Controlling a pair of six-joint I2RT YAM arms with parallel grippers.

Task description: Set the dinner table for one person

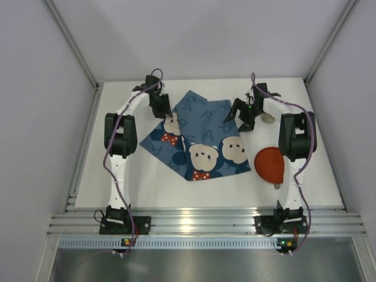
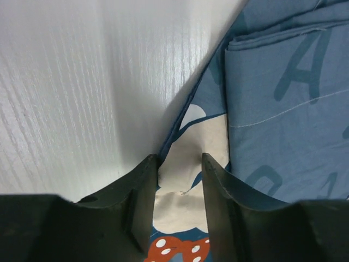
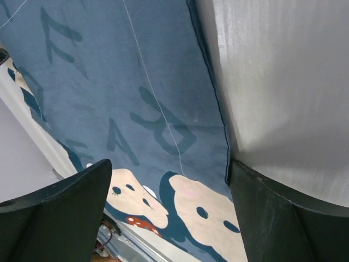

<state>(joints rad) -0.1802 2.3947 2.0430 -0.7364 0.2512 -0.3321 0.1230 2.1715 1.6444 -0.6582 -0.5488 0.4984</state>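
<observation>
The white dinner table [image 1: 329,176] carries a blue cloth mat [image 1: 200,135] printed with mouse faces and letters, its left part creased by a fold. My left gripper [image 1: 160,110] is down on the mat's left edge. In the left wrist view its jaws [image 2: 180,158] stand narrowly apart with a cream and blue patch of mat [image 2: 283,109] between them, slightly wrinkled. My right gripper [image 1: 244,122] hovers over the mat's right edge. In the right wrist view it [image 3: 169,164] is wide open and empty above the mat [image 3: 136,82].
A round red-orange pad [image 1: 269,164] lies on the table beside the right arm. A small beige object [image 1: 268,117] lies behind the right gripper. Grey walls enclose the table on three sides, with an aluminium rail [image 1: 200,223] at the near edge.
</observation>
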